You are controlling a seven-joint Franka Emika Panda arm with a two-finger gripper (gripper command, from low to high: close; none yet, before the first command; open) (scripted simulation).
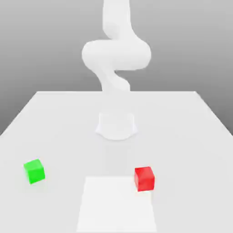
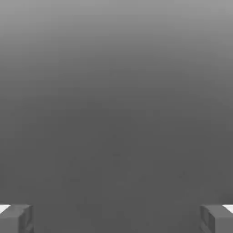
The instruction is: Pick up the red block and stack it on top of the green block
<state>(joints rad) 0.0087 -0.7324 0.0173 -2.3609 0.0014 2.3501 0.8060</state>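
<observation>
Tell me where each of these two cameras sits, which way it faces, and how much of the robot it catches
Exterior view: off the arm, raised, looking down across the white table toward the arm rising at the far side; the green block lies toward the exterior view's left, the red block toward its right.
Hand view: on the hand, facing a plain grey surface; the gripper shows two fingertips set wide apart, nothing between them.
Shared: no single object can be matched across both; both do show part of the robot.
</observation>
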